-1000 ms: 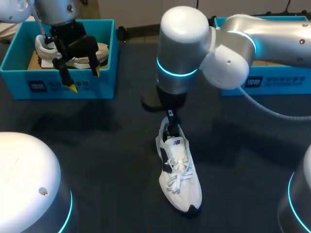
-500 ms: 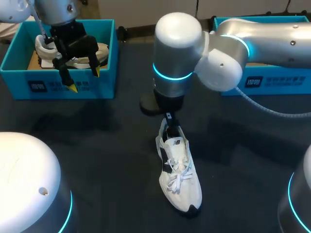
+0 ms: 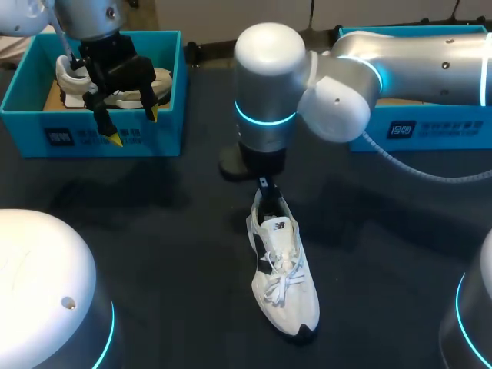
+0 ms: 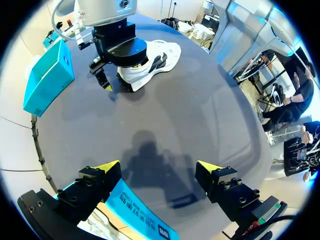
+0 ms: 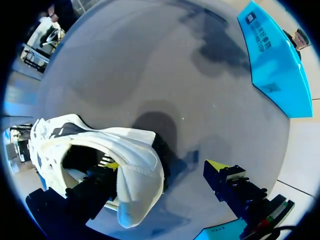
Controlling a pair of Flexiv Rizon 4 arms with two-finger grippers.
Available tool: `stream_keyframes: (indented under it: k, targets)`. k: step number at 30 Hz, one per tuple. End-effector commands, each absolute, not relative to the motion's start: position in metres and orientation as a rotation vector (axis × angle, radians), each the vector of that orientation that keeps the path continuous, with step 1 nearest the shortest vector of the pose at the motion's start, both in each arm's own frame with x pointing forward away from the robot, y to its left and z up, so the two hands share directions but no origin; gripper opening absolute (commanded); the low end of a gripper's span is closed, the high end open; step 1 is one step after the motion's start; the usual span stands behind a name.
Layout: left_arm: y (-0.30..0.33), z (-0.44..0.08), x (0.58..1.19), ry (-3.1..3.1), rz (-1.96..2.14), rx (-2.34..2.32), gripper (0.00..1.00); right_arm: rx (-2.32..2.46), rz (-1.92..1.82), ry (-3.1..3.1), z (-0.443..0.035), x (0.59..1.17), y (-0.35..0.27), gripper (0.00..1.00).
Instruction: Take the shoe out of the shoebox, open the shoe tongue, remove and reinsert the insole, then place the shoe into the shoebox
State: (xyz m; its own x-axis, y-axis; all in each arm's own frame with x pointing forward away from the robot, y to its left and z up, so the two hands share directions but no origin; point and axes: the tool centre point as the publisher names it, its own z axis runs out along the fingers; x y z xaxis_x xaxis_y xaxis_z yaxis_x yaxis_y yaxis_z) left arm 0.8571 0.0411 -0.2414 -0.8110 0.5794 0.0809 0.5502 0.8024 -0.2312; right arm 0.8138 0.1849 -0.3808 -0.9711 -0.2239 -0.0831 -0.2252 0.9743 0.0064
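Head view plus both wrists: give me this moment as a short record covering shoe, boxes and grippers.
shoe: white, on the table, outside both boxes, toe toward the robot
left box: blue, holds a second shoe
right box: blue, partly hidden by the right arm; contents unseen
left gripper: open, empty, above the left box's front edge
right gripper: open at the shoe's heel; one finger inside the opening, the other outside, clear of the heel
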Motion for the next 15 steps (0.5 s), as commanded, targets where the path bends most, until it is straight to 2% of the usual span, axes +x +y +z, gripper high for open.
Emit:
stream_keyframes:
  k: [1, 3, 5, 6, 8, 9, 10, 13, 14, 15]
  targets:
    - [0.0413, -0.2417, 0.8579, -2.839, 0.295, -0.897, 1.00, -0.347, 0.035, 3.048, -0.3836, 0.8155, 0.1825, 1.00]
    - [0.0413, -0.2417, 0.8579, -2.839, 0.295, -0.897, 1.00, -0.349, 0.035, 3.052, -0.3853, 0.8160, 0.1834, 0.93]
    - [0.0413, -0.2417, 0.8579, -2.839, 0.295, -0.897, 1.00, -0.349, 0.034, 3.053, -0.3855, 0.8161, 0.1835, 0.90]
    - [0.0413, -0.2417, 0.8579, -2.839, 0.295, -0.897, 1.00, -0.352, 0.037, 3.055, -0.3869, 0.8158, 0.1842, 0.81]
    - [0.0413, -0.2417, 0.8579, -2.839, 0.295, -0.897, 1.00, -0.353, 0.037, 3.058, -0.3882, 0.8154, 0.1849, 0.77]
    - [0.0413, -0.2417, 0.8579, -2.839, 0.295, -0.897, 1.00, -0.351, 0.038, 3.060, -0.3890, 0.8151, 0.1849, 0.70]
    - [0.0413, -0.2417, 0.8579, -2.839, 0.295, -0.897, 1.00, -0.348, 0.041, 3.061, -0.3898, 0.8144, 0.1849, 0.49]
    - [0.0413, -0.2417, 0.8579, -2.839, 0.295, -0.897, 1.00, -0.344, 0.047, 3.061, -0.3908, 0.8116, 0.1851, 0.37]
    - [0.0413, -0.2417, 0.8579, -2.839, 0.295, -0.897, 1.00, -0.343, 0.048, 3.061, -0.3910, 0.8113, 0.1852, 0.36]
    - [0.0413, -0.2417, 0.8579, -2.839, 0.295, -0.897, 1.00, -0.342, 0.064, 3.059, -0.3922, 0.8097, 0.1850, 0.29]
